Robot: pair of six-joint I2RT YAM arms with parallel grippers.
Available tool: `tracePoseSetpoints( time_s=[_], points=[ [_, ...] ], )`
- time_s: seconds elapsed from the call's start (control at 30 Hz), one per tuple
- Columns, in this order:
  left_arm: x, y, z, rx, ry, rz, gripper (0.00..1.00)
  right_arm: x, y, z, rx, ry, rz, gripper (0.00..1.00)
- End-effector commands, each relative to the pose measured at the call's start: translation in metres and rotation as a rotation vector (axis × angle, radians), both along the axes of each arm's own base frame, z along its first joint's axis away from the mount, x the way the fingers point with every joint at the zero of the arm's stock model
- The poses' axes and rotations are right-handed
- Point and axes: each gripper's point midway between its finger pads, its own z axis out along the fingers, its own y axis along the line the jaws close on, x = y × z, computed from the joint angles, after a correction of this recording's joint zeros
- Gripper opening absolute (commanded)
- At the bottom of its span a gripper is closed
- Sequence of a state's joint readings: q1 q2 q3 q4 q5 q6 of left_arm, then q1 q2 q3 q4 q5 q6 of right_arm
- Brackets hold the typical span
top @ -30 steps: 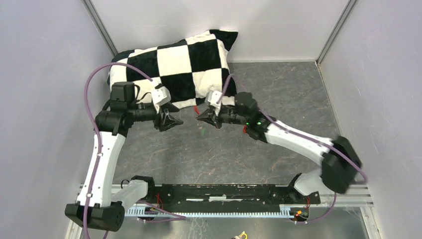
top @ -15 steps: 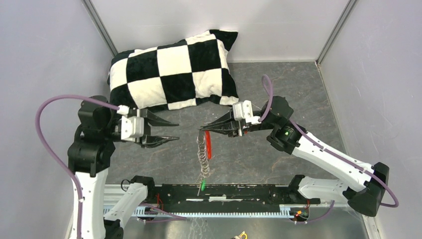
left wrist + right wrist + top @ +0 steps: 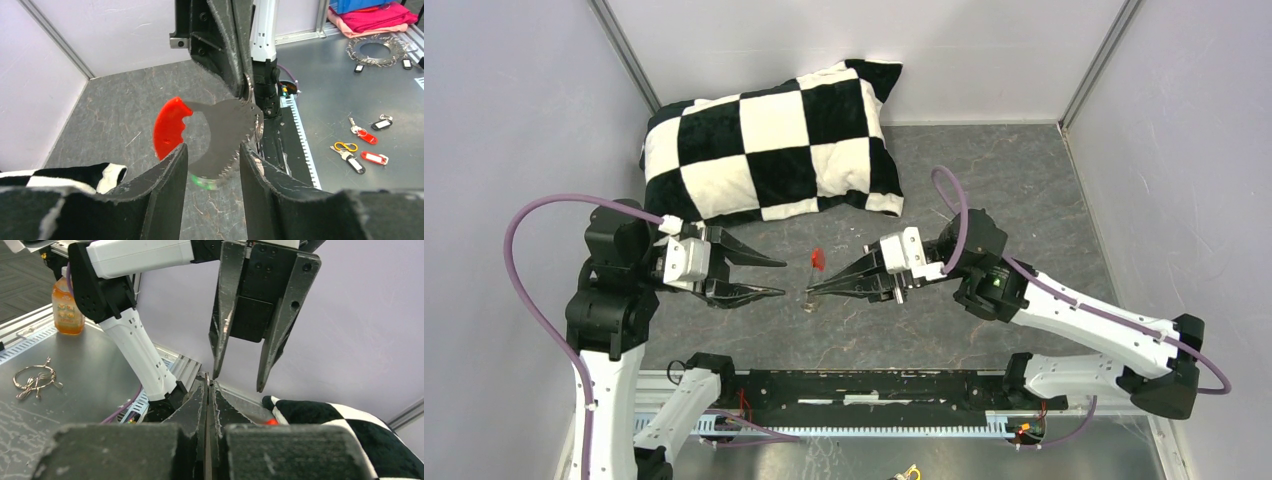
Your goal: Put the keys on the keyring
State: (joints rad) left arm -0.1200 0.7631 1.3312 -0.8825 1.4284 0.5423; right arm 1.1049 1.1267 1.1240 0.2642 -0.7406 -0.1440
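Observation:
My right gripper (image 3: 809, 291) is shut on the silvery ring of the keyring (image 3: 248, 94), pinched at its very tips (image 3: 207, 380). The chain below is a swinging grey blur. Its curved red fob (image 3: 168, 127) is flung out to the side, seen from above as a red spot (image 3: 817, 260). A green key (image 3: 203, 181) shows as a blur at the low end of the chain. My left gripper (image 3: 781, 278) faces the right one tip to tip, a short gap away. It stands open (image 3: 213, 148), and the blurred chain passes beyond its fingertips without being gripped.
A black-and-white checkered pillow (image 3: 774, 140) lies at the back left, near the left gripper. Walls close in on three sides. A black rail (image 3: 864, 385) runs along the near edge. Beyond the table, on other benches, lie key tags (image 3: 367, 145), an orange bottle (image 3: 67, 307) and a wire ring (image 3: 35, 380).
The right gripper has come up and left, close to the left gripper's tips. The chain, hanging straight half a second ago, now swings bunched up. The left gripper has risen too.

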Motion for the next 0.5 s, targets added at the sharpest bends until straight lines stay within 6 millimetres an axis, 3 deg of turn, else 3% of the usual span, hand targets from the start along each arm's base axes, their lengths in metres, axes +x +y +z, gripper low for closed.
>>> tracePoseSetpoints(
  time_s=[0.0, 0.23, 0.47],
  points=[
    [-0.010, -0.002, 0.005, -0.022, -0.029, -0.066, 0.48, 0.008, 0.009, 0.025, 0.053, -0.001, -0.065, 0.01],
    [-0.015, -0.002, 0.004, -0.028, -0.024, -0.083, 0.44, 0.012, 0.024, 0.029, 0.045, 0.060, -0.088, 0.01],
    [-0.016, -0.002, 0.003, -0.029, -0.011, -0.089, 0.30, 0.009, 0.023, 0.034, 0.072, 0.065, -0.094, 0.01]
  ],
)
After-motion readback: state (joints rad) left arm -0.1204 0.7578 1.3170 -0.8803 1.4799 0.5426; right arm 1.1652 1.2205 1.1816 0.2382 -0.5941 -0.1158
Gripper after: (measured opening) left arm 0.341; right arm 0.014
